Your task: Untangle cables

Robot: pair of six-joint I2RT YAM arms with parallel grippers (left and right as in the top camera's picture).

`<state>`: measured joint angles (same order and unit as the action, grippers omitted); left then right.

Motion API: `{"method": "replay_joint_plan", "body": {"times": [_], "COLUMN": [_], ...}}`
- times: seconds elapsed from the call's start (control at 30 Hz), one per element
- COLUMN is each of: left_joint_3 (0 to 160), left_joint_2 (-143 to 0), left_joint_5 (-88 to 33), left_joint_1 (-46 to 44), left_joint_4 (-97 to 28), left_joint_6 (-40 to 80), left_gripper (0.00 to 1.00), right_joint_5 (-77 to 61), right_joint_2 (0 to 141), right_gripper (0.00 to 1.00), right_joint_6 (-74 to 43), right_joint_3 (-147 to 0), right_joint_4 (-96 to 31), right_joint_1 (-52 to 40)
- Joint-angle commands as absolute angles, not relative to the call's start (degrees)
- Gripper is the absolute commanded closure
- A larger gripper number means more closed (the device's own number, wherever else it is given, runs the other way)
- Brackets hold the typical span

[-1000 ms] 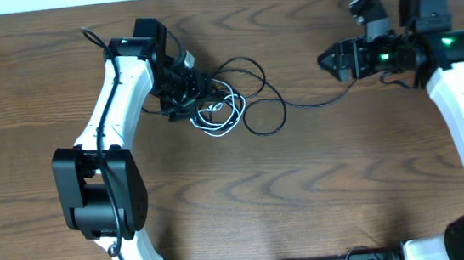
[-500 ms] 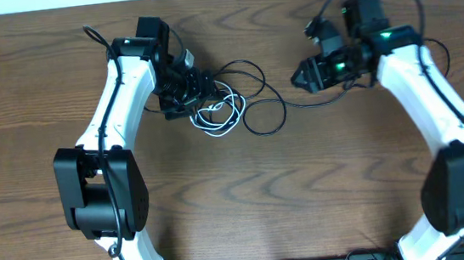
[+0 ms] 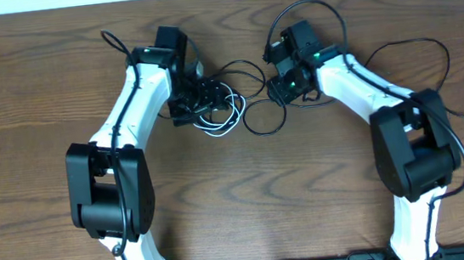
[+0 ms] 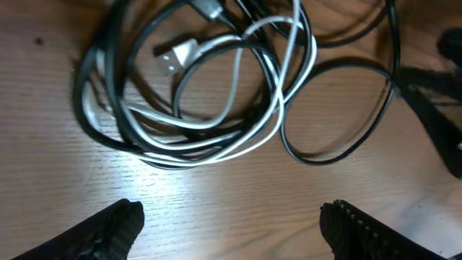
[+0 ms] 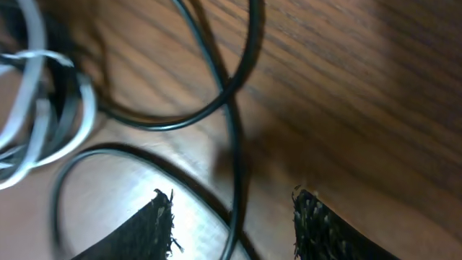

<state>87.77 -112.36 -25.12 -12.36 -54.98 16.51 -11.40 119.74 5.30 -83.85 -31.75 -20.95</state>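
Grasp step, I judge: cables [image 3: 223, 107] lie tangled at twelve o'clock on the table [image 3: 308, 208]. Left gripper [image 4: 231, 220] gapes wide, empty; right gripper [image 5: 232, 224] straddles a black cord [image 5: 232, 159], unpinched. Next I'd pinch, pull toward three.

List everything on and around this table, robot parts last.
thin black cords: several, exact count hidden in tangle, black, upper table centre
thin white cord with flat plug: one, white, looped among the black cords
brown wooden table: one, brown, under everything
thicker black arm wire: one, black, arcing beside the right arm
white-and-black left arm: one, left side
white-and-black right arm: one, right side
left gripper: one, black, open, facing the tangle
right gripper: one, black, jaws apart over a black cord
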Motion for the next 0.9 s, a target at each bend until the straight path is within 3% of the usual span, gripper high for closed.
{"method": "replay_joint_plan", "body": {"times": [0.0, 0.1, 0.43, 0.57, 0.67, 0.77, 0.87], "left_joint_3": [87.8, 87.8, 87.4, 86.3, 85.0, 83.6, 81.6], "left_joint_2": [-112.1, -112.1, -112.1, -112.1, -112.1, -112.1, -112.1], "left_joint_5": [-23.7, -19.2, -18.1, -13.9, -10.5, -7.8, -6.0], "left_joint_1": [-13.5, -14.9, -17.1, -18.2, -19.0, -19.4, -19.5], "left_joint_4": [-54.7, -54.5, -52.7, -52.6, -52.4, -50.7, -47.4], "left_joint_6": [16.8, 18.0, 19.9, 22.3, 23.7, 24.0, 23.9], "left_gripper": [0.16, 0.16, 0.16, 0.16, 0.16, 0.16, 0.16], "right_joint_5": [-6.9, -6.9, -6.7, -0.4, 5.9, 9.6, 10.0], "right_joint_2": [121.5, 122.3, 122.3, 122.3, 122.3, 122.3, 122.3], "right_gripper": [0.5, 0.56, 0.58, 0.62, 0.66, 0.8, 0.82], "right_joint_6": [6.3, 6.3, 5.7, 5.6, 5.6, 5.6, 5.6], "right_joint_3": [-84.6, -84.6, -84.2, -83.8, -83.5, -83.4, -83.4], "right_joint_4": [-31.7, -34.0, -35.8, -37.0, -39.0, -40.9, -42.4], "right_joint_1": [-21.2, -21.1, -21.4, -21.2, -20.7, -20.2, -19.4]}}
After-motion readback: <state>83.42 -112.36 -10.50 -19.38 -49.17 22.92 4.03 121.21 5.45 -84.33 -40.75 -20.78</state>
